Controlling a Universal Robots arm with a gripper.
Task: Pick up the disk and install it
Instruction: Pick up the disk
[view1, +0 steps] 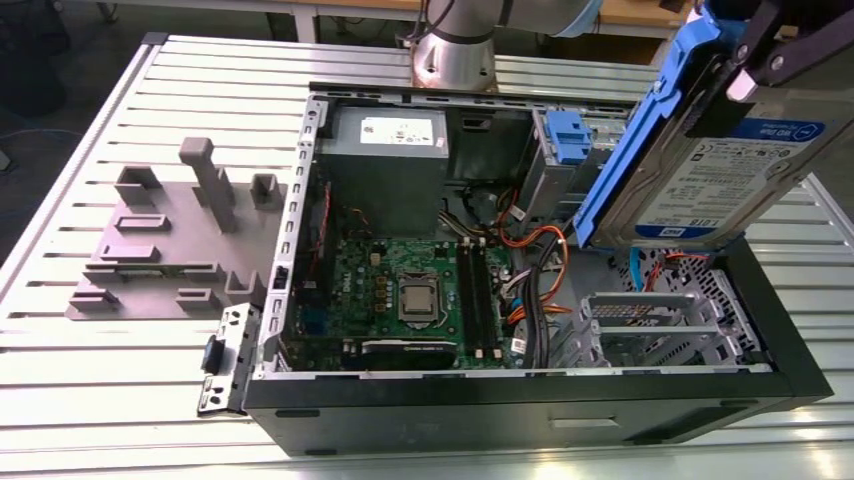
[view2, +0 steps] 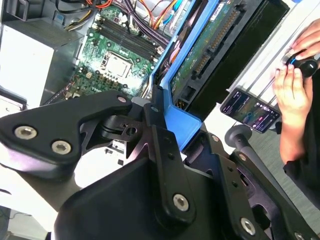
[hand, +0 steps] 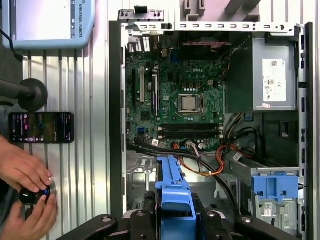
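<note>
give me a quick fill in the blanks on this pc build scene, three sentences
The gripper is shut on the disk, whose side rails are ____.
The disk hangs over a computer case whose side is ____.
The grey holder block stands to the exterior view's ____ of the case.
Missing: blue; open; left.

In the exterior view, a grey holder block (view1: 160, 250) sits at nine o'clock of the open computer case (view1: 534, 400); what seems a power supply (view1: 387, 170) sits at the motherboard's (view1: 387, 262) twelve o'clock.
</note>
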